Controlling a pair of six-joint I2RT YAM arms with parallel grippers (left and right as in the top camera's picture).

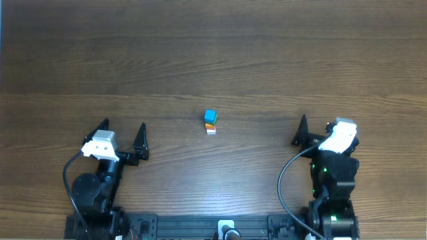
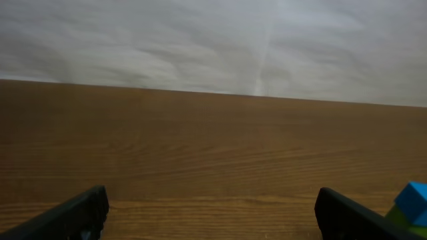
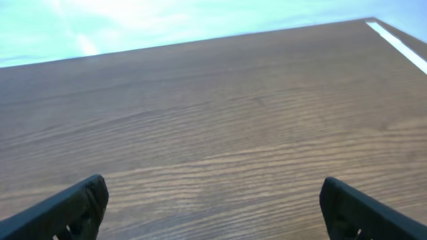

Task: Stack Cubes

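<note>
While both arms sit drawn back near their bases, the stack of cubes (image 1: 211,123) stands alone at the middle of the wooden worktop (image 1: 213,53), between the two arms and well apart from each. Seen from above, the blue cube (image 1: 211,115) is on top, with a sliver of the green cube (image 1: 215,121) at its edge, then the orange cube (image 1: 211,125) and the white cube (image 1: 211,131) showing in line beneath it. All four appear to form one column, though the overhead angle does not show how squarely they sit.

The left end effector (image 1: 123,131) is held well above the worktop on the left side. Its two dark fingers are spread wide and have hold of nothing. In the left wrist view that same end effector (image 2: 210,217) shows bare wood between its fingers (image 2: 77,212), and the blue cube (image 2: 415,199) sits on the green cube (image 2: 402,217) off to one side, outside the gap.

The right end effector (image 1: 315,128) sits on the right side of the worktop, likewise wide open and holding nothing. In the right wrist view its fingers (image 3: 73,207) frame plain wood grain, and the end effector (image 3: 213,203) faces along the worktop toward its far edge.
</note>
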